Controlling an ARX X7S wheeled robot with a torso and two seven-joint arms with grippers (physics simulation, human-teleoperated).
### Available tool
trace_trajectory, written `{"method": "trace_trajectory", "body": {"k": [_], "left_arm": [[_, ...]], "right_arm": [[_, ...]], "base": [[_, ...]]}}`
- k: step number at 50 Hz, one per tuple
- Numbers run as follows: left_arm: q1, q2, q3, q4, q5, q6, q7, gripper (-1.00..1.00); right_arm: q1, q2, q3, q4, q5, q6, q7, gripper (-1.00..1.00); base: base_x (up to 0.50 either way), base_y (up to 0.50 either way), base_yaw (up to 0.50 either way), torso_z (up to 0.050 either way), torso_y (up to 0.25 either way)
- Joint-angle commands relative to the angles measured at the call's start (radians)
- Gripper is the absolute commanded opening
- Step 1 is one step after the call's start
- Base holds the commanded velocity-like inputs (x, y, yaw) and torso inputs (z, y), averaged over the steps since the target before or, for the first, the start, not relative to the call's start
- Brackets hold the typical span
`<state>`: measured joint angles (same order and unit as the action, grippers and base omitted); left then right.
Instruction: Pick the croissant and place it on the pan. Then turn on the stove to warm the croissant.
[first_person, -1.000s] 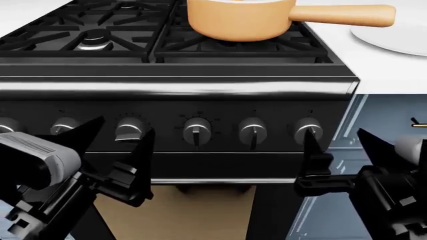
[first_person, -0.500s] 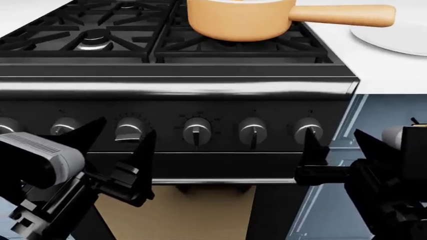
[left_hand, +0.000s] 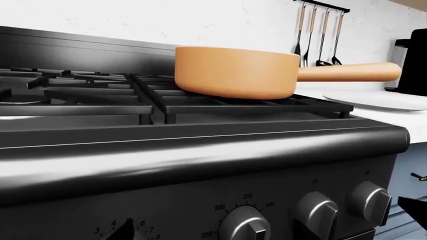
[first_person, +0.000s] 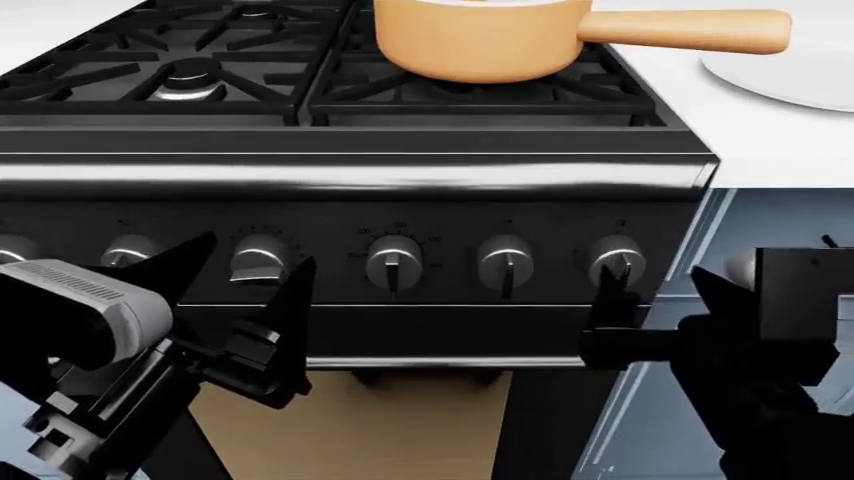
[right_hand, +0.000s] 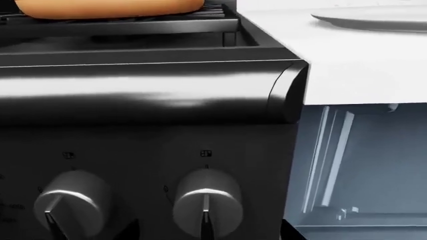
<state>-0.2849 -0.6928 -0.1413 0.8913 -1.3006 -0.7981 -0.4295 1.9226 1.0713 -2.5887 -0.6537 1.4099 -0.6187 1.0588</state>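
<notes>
Both arms low, left tool (first_person: 240, 300) and right tool (first_person: 667, 305) spread wide.

The right gripper (first_person: 661, 300) now sits a little further toward nine o'clock and slightly lower than before, its near finger (first_person: 614, 300) just under the rightmost knob (first_person: 615, 258). Its wrist body is more rolled, showing a square black face. The left gripper (first_person: 240, 290) edges slightly toward twelve o'clock.
</notes>
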Motion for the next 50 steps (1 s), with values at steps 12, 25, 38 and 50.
{"method": "trace_trajectory", "body": {"k": [12, 25, 38, 50], "left_arm": [[-0.001, 0.001, 0.01, -0.012, 0.009, 0.01, 0.008, 1.0], [-0.006, 0.003, 0.022, -0.016, 0.017, 0.011, 0.01, 1.0], [0.009, -0.001, 0.02, -0.016, 0.03, 0.021, 0.021, 1.0], [0.012, -0.003, 0.024, -0.019, 0.035, 0.024, 0.02, 1.0]], "right_arm": [[-0.009, -0.053, 0.02, 0.052, 0.046, 0.044, -0.026, 1.0], [-0.034, -0.066, 0.033, 0.08, 0.061, 0.044, -0.042, 1.0], [-0.075, -0.085, 0.048, 0.122, 0.071, 0.036, -0.052, 1.0], [-0.091, -0.09, 0.06, 0.143, 0.078, 0.036, -0.067, 1.0]], "base": [[0.0, 0.0, 0.0, 0.0, 0.0], [0.0, 0.0, 0.0, 0.0, 0.0], [0.0, 0.0, 0.0, 0.0, 0.0], [0.0, 0.0, 0.0, 0.0, 0.0]]}}
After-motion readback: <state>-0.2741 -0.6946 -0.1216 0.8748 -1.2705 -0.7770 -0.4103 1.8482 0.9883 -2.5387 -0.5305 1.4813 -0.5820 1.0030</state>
